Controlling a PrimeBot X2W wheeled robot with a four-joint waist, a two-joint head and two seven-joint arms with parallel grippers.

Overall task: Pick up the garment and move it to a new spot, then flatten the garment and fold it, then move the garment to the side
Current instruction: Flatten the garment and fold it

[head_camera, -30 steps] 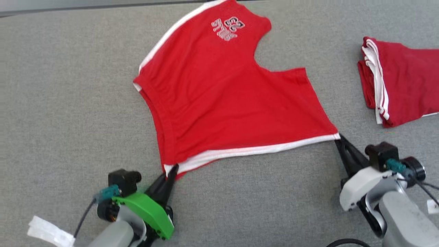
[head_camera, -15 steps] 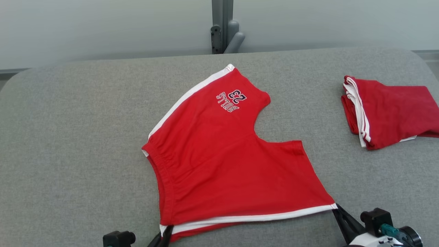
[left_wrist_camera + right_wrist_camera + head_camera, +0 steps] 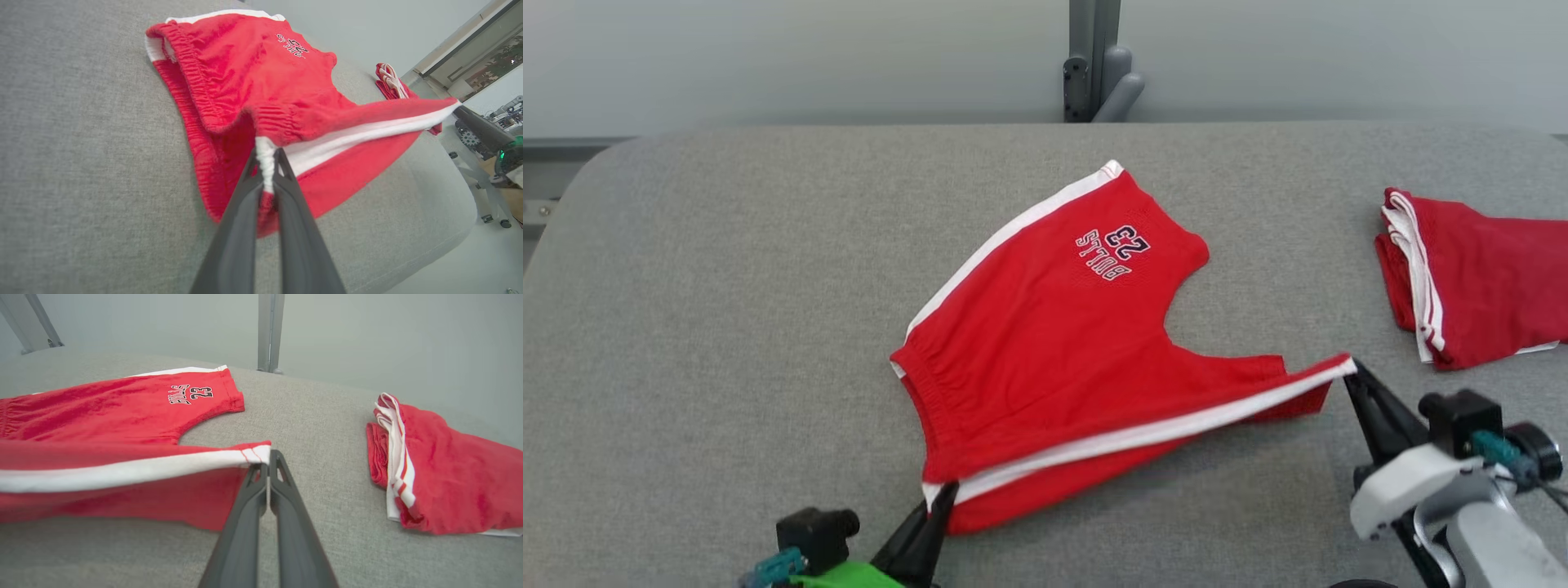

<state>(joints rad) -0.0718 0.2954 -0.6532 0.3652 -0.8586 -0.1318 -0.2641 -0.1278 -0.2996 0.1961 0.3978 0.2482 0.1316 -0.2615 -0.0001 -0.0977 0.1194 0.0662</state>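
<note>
The garment [image 3: 1062, 343] is a pair of red shorts with white side stripes and a "23" print, spread on the grey table. Its near edge is raised off the surface and stretched taut between my two grippers. My left gripper [image 3: 946, 493] is shut on the waistband corner, which shows as bunched white elastic between the fingers in the left wrist view [image 3: 266, 157]. My right gripper [image 3: 1351, 371] is shut on the hem corner at the white stripe's end [image 3: 265, 457]. The far leg with the print [image 3: 192, 393] still lies flat.
A second red garment [image 3: 1470, 278] lies folded at the table's right side [image 3: 433, 465]. The grey padded table [image 3: 727, 310] has rounded corners, with a metal post [image 3: 1090, 65] behind its far edge. Open surface lies left of the shorts.
Both grippers have lifted the near striped edge off the table and carried it toward the far side, so it now hangs over the lower layer. The head camera has tilted up.
</note>
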